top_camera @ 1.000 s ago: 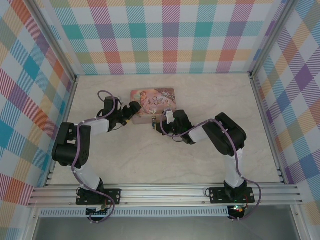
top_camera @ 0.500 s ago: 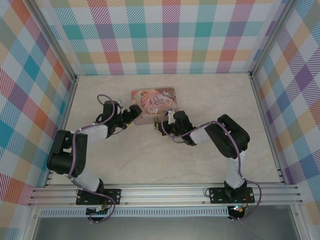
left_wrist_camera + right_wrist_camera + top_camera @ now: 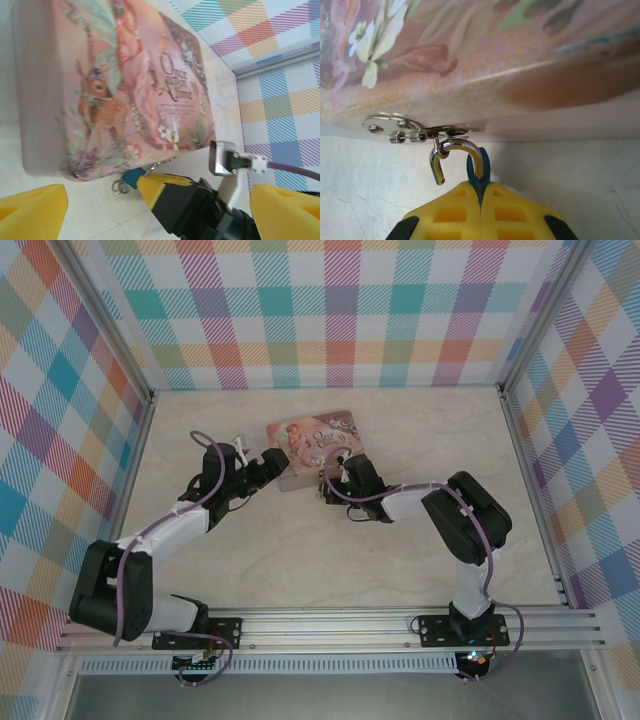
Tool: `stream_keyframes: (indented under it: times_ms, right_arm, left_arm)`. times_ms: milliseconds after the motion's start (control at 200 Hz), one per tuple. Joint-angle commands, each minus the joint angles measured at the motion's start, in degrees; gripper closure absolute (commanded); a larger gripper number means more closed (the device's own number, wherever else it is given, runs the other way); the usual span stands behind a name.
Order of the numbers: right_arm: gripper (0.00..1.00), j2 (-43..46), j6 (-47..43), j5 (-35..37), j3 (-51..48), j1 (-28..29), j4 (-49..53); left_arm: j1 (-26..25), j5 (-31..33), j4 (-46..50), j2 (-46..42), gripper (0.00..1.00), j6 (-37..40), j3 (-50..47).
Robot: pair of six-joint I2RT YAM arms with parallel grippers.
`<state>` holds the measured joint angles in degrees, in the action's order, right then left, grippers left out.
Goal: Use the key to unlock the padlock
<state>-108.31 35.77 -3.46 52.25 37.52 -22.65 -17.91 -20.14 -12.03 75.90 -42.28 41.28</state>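
Note:
The teal padlock [image 3: 480,172] hangs at the near side of the pink picture box [image 3: 310,435]. Its silver shackle [image 3: 457,147] is hooked through the box's clasp, and one end of the shackle hangs free. My right gripper [image 3: 481,200] is shut on the padlock body. In the left wrist view the padlock [image 3: 132,177] sticks out from the right gripper's yellow fingers [image 3: 155,187]. A tiny ring with the dark key [image 3: 119,187] is at its outer end. My left gripper [image 3: 159,200] is open, at the box's near left corner [image 3: 268,468], and holds nothing.
The box [image 3: 115,85] lies flat on the pale marble table [image 3: 300,550]. Checked walls [image 3: 320,310] close off the back and both sides. An aluminium rail [image 3: 330,625] runs along the near edge. The right arm's silver camera mount [image 3: 222,157] sits close to my left gripper.
The left arm has stretched out, its elbow swinging down and to the left. The box and the right gripper have shifted a little to the right. The right gripper has closed further on the padlock.

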Motion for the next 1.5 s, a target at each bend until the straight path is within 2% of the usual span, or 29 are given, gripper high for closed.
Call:
stream_keyframes:
  times_ms: [0,355,590,1165,1495]
  right_arm:
    - [0.94,1.36,2.0,1.82,-0.8,-0.3,4.64]
    - [0.94,1.92,5.38,1.42,-0.81,-0.91,4.55]
    - [0.94,1.91,9.92,1.75,-0.4,-1.13,5.56]
    - [0.94,3.21,17.31,0.23,-1.55,-6.08,2.88]
    - [0.93,3.76,18.86,0.95,0.22,-7.61,6.08]
  left_arm:
    - [-2.13,2.07,2.79,-1.04,0.07,2.49,3.73]
    - [-4.32,0.12,-0.19,14.74,0.08,5.7,15.98]
    - [-4.93,-0.71,-1.3,21.91,0.1,7.72,18.8]
    - [-6.79,-0.46,-4.87,22.68,0.11,5.48,9.23]
    - [-6.93,-1.04,-8.92,25.59,0.11,3.66,7.65]
